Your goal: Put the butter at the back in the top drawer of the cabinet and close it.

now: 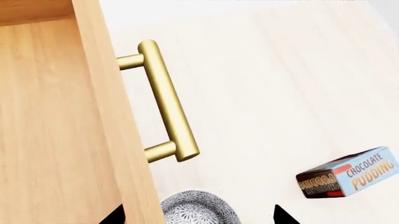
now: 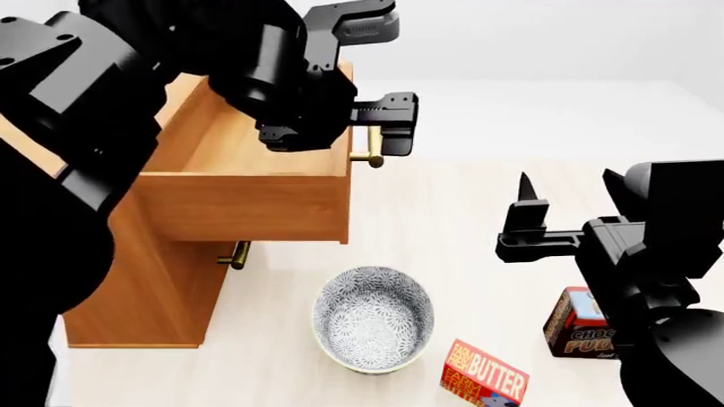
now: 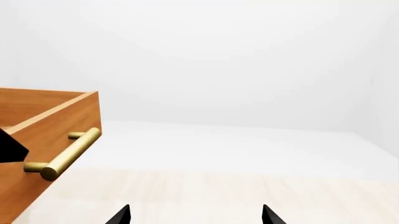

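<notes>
- Orange-brown wooden top drawer [image 2: 243, 182], brass bar handle: pulled fully out of the cabinet [image 2: 147, 288], ready for loading.
- Red-orange butter carton [image 2: 484, 376]: left on the pale table [image 2: 453, 203], not yet grasped.
- Left gripper [image 2: 391, 119], right gripper [image 2: 565, 199]: jaws spread, nothing held.

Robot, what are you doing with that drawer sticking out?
The top drawer of the cabinet is pulled open and looks empty. The left pincer hangs open by its brass handle, holding nothing. The right pincer is open too, up above the floor. The butter lies on the floor beside the bowl, not picked up yet.
</notes>
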Tool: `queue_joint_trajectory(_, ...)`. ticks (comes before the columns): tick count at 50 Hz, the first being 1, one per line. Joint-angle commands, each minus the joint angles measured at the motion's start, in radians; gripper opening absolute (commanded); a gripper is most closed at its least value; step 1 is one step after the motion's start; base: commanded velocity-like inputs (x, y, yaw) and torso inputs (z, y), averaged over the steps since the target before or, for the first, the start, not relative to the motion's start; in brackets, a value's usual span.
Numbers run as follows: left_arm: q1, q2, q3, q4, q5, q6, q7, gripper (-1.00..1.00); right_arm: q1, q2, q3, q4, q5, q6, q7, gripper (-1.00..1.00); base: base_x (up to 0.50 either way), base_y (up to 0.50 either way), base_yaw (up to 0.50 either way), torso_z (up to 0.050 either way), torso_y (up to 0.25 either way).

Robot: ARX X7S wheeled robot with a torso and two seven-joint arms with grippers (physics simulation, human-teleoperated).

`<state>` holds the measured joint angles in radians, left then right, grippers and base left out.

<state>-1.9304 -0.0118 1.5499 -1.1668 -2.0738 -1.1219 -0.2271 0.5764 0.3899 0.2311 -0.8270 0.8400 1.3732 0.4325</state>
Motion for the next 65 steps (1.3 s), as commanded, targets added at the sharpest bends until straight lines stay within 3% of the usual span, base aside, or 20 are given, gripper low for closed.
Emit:
queue_joint_trajectory(1, -0.026, 0.0, -0.034, 0.018, -0.084, 0.015, 0.012, 1.0, -0.001, 0.003, 0.0, 0.0, 0.012, -0.001, 0.01, 1.0, 0.0, 0.0, 0.0, 0.0, 0.0)
queue_joint_trajectory(15, -0.045, -0.066, -0.07, 0.127, -0.134, 0.038, -0.09, 1.0, -0.002, 0.009, -0.004, 0.005, 0.022, -0.01, 0.019, 1.0, 0.0, 0.0, 0.0, 0.0, 0.0)
queue_joint_trajectory(27, -0.057, -0.23, -0.118, 0.38, -0.187, 0.103, -0.287, 1.0, -0.001, 0.012, -0.013, 0.006, 0.033, -0.008, 0.031, 1.0, 0.0, 0.0, 0.0, 0.0, 0.0)
queue_joint_trajectory(40, -0.029, -0.476, -0.211, 0.792, -0.256, 0.217, -0.46, 1.0, 0.026, 0.03, -0.001, 0.012, 0.098, 0.063, 0.039, 1.0, 0.0, 0.0, 0.0, 0.0, 0.0)
queue_joint_trajectory(45, -0.015, -0.576, -0.261, 0.963, -0.295, 0.261, -0.503, 1.0, 0.08, 0.038, 0.038, 0.039, 0.207, 0.169, 0.036, 1.0, 0.0, 0.0, 0.0, 0.0, 0.0)
queue_joint_trajectory(48, -0.005, -0.63, -0.285, 1.06, -0.308, 0.289, -0.529, 1.0, 0.129, 0.092, 0.032, 0.113, 0.397, 0.194, 0.134, 1.0, 0.0, 0.0, 0.0, 0.0, 0.0)
queue_joint_trajectory(55, 0.023, -0.736, -0.334, 1.246, -0.309, 0.342, -0.559, 1.0, 0.237, 0.226, -0.078, 0.283, 0.714, 0.182, 0.334, 1.0, 0.0, 0.0, 0.0, 0.0, 0.0)
queue_joint_trajectory(65, 0.067, -0.854, -0.39, 1.41, -0.294, 0.389, -0.541, 1.0, 0.388, 0.361, -0.29, 0.487, 0.865, 0.182, 0.35, 1.0, 0.0, 0.0, 0.0, 0.0, 0.0)
